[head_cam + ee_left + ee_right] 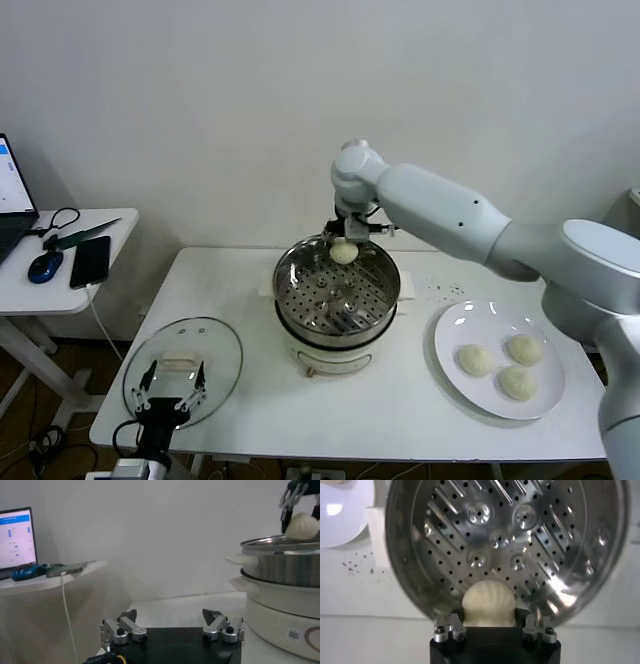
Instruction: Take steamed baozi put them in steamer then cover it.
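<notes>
Steamer: round shiny stainless-steel steamer [336, 300] with perforated tray, directly below the right gripper [345, 240].
Cover: clear glass cover [183, 370] with white handle, under the idle left gripper [168, 393], whose fingers are spread.
Bun: cream-white steamed baozi [488, 603], pinched by the right gripper above the far rim; a lowering onto the tray is judged next.
Remainder: three buns on the flat white plate [452, 330], well to the right.

left gripper [172, 629] spread open; beyond, the steamer [280, 570] (right gripper [301, 511] pinching 1 baozi [301, 526] over its rim).
</notes>
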Available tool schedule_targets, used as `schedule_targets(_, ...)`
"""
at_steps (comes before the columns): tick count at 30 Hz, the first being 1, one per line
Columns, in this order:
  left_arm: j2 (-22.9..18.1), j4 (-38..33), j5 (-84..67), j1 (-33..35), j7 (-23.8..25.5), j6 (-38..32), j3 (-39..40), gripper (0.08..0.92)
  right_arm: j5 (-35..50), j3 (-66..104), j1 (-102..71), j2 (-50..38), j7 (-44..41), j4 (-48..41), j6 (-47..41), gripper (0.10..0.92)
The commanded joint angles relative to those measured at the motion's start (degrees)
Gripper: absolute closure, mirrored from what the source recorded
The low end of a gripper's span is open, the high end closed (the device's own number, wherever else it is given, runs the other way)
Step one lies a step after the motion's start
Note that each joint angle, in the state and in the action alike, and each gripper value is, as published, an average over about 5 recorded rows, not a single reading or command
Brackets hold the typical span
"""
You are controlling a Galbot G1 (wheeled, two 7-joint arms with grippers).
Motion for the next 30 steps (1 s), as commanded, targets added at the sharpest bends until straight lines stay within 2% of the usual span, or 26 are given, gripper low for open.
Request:
schedule_targets(1,0.03,0.15,0.01,0.11,0.00,-0.06,-0.04,0.177,-6.16,1.56,-4.39,2.36,0.79,-2.59,2.11,0.372)
schedule_targets(12,-0.04,0.99,-0.34,-0.02,-0.07,-0.34,0.16,0.177,-7.96,2.71,-5.26,2.85,2.23,-4.21,2.29,0.349)
schedule_targets(19,-0.07,1.25,-0.22,-0.15,-0.14,-0.33,0.26,0.177,-7.67,3.22,-4.21,2.16,2.83,-3.15,2.21,0.217)
schedule_targets(23,-0.03,1.24,-0.21,-0.04,-0.24,-0.31,0.25,0.177,-4.09,2.17,-1.38,-0.17,1.27,0.11,2.21,0.204)
schedule_targets(30,-0.09,0.83,-0.07,-0.19,-0.24,-0.06,0.51,0.177,8.41,-1.49,6.57,-9.19,-0.48,8.73,-0.81,0.202)
